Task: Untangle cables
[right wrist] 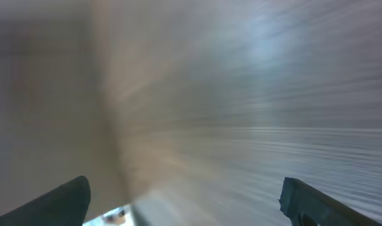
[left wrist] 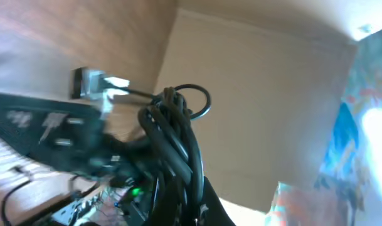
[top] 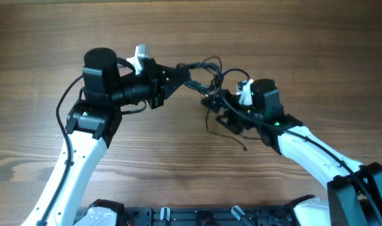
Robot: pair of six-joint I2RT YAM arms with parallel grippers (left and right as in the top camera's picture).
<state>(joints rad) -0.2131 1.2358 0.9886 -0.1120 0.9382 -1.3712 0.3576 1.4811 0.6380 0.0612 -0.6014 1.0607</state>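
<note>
Seen from overhead, the left fingers [top: 181,74] were pressed together, clamped on the cables [top: 206,72]. The cables formed a knotted black bundle just above the middle of the wooden counter [top: 303,37], between the two arms. The left arm lay toward 9 o'clock of the bundle and the right arm toward 4 o'clock.

The right fingers [top: 221,114] stood wide apart just at 5 o'clock of the knot. Whether they touched any strand could not be told. The blurred right wrist view showed nothing between them.

One thin loose strand [top: 241,141] trailed from the bundle toward 6 o'clock and ended on bare wood.

In the left wrist view the bundle rose from the closed fingers as a thick twist of cords with a small loop at 12 o'clock. A thin lead ran toward 10 o'clock to the right gripper's camera.
</note>
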